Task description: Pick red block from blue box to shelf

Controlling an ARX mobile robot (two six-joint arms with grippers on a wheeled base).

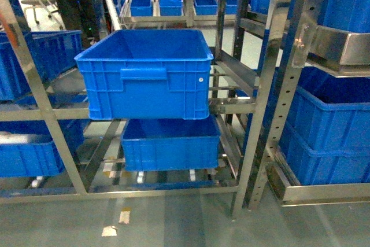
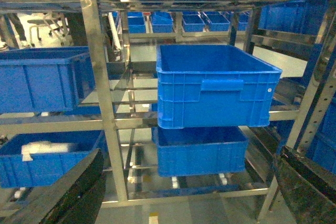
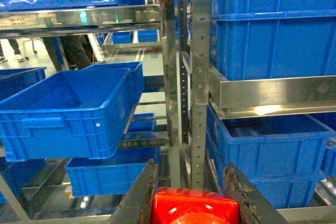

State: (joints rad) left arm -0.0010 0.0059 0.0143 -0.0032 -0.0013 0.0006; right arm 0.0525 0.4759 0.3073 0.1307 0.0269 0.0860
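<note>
Already the red block (image 3: 195,207) sits pinched between the right tool's (image 3: 191,203) fingers at the bottom centre of the right wrist frame, carried toward the shelf (image 1: 53,111), presumably for placing. Left tool (image 2: 184,192) hangs spread and empty. No light turquoise box shows; only bright blue crates (image 1: 145,73).
</note>
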